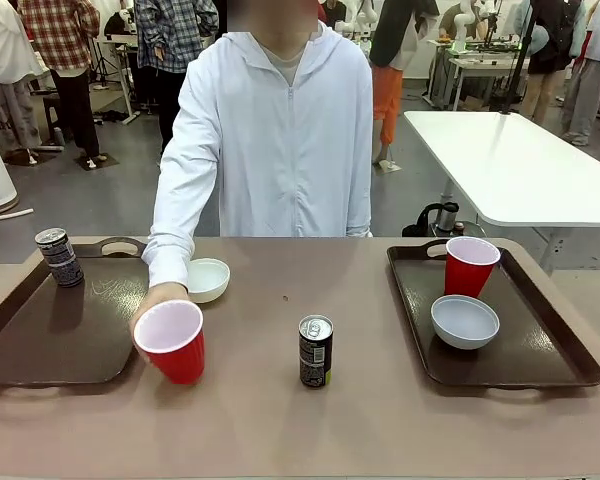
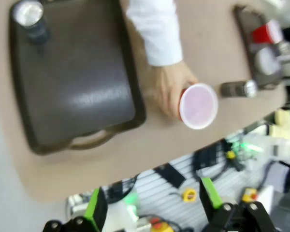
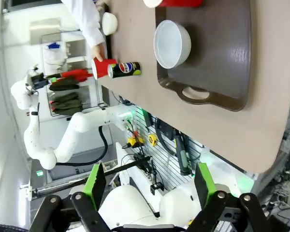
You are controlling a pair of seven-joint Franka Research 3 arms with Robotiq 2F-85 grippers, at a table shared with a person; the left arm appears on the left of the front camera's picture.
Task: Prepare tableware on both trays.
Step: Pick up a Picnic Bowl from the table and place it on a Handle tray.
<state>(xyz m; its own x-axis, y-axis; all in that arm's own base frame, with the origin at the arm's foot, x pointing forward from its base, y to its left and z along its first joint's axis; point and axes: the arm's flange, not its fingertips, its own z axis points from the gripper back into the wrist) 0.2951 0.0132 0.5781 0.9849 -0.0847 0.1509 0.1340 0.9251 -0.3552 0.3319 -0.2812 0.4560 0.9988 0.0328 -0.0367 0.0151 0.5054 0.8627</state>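
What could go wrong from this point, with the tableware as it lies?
The person's hand grips the tilted red cup beside the left tray's rim; a robot reach there might meet the hand. The slim can stands alone mid-table; a sideways nudge could topple it. The small bowl sits off the tray beside the sleeve, which might knock it.

Bright, even light falls from overhead, and shadows on the counter (image 1: 280, 420) are short and soft. The front view is sharp. The left wrist view is smeared by motion blur (the left end effector (image 2: 152, 203) excepted), with a pale sheen on the tray (image 2: 77, 96) beyond it. The right wrist view is crisp around the right end effector (image 3: 150, 181), with mild wide-angle bending toward its edges.
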